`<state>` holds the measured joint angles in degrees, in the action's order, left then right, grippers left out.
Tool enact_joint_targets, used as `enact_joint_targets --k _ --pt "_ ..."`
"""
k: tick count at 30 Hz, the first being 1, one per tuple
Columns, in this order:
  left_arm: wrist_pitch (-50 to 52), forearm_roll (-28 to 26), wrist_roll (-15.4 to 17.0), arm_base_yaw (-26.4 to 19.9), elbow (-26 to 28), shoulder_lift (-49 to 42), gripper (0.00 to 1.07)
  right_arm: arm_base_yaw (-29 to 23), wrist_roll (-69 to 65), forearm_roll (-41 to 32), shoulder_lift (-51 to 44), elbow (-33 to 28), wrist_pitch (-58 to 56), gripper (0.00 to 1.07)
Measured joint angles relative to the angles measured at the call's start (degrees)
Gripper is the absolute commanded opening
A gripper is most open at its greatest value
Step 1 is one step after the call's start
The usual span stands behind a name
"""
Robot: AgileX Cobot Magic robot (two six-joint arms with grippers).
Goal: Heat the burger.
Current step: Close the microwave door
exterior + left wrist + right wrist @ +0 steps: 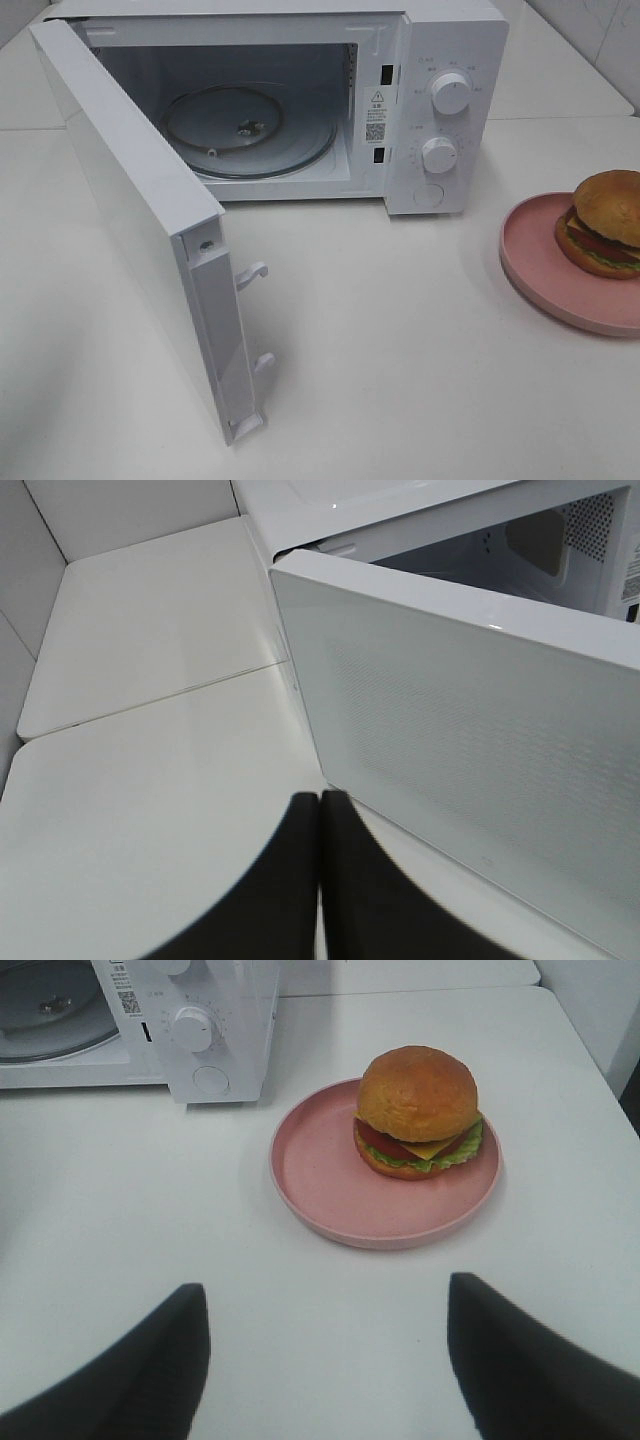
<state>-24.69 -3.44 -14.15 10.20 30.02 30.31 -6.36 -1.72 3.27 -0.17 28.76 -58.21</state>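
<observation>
Burger (603, 222) on pink plate (540, 262) at table's right edge; microwave (300, 100) door (130, 220) swung open.

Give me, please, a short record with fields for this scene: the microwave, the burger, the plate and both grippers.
microwave: on the white table, two knobs on its right panel
door: swung wide open
turntable: glass, nothing on it
burger: on the pink plate, toward one side of it, right of the microwave
left gripper: fingers together, beside the open door, holding nothing
right gripper: open, empty, short of the plate, facing the burger
task status: burger not yet in the microwave
</observation>
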Motion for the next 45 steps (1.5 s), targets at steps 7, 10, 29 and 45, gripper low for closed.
enact_joint_targets --k 7,10,29,45 --pt "14.44 0.0 -0.63 0.0 0.0 15.13 0.0 0.0 0.0 0.0 0.0 0.0 0.0 0.63" --pt "22.0 0.0 -0.63 0.0 0.0 23.61 0.0 0.0 0.0 -0.06 0.0 0.0 0.0 0.63" --pt "40.22 -0.11 -0.63 0.86 1.66 47.61 0.0 0.0 0.0 -0.11 0.0 0.0 0.0 0.63" --pt "43.2 -0.74 -0.57 6.42 7.05 57.18 0.0 0.0 0.0 -0.11 0.0 0.0 0.0 0.63"
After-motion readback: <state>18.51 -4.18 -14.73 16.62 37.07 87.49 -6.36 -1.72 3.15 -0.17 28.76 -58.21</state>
